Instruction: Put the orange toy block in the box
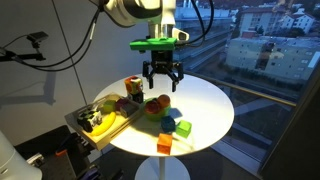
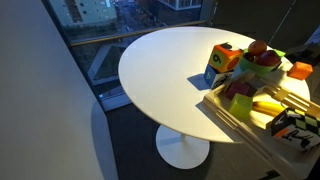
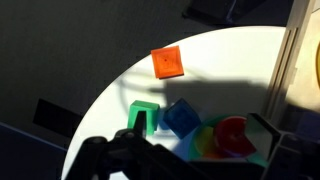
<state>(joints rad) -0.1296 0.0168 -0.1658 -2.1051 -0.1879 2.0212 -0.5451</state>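
Observation:
The orange toy block (image 1: 164, 145) lies alone near the table's front edge; in the wrist view (image 3: 167, 62) it sits apart from the other toys. The box (image 1: 92, 128), a shallow light-wood tray with toys in it, rests at the table's side; it also shows in an exterior view (image 2: 240, 118), and its edge shows in the wrist view (image 3: 298, 60). My gripper (image 1: 163, 75) hangs open and empty above the green bowl of fruit (image 1: 157, 103), well away from the orange block. In the wrist view its dark fingers (image 3: 185, 152) frame the bottom.
A green cube (image 3: 143, 115) and a blue cube (image 3: 182, 117) stand next to the bowl of fruit (image 3: 228, 138). A multicoloured cube (image 1: 133, 87) stands by the box and shows in an exterior view (image 2: 222, 65). The round white table (image 2: 160, 70) ends in open floor by a window.

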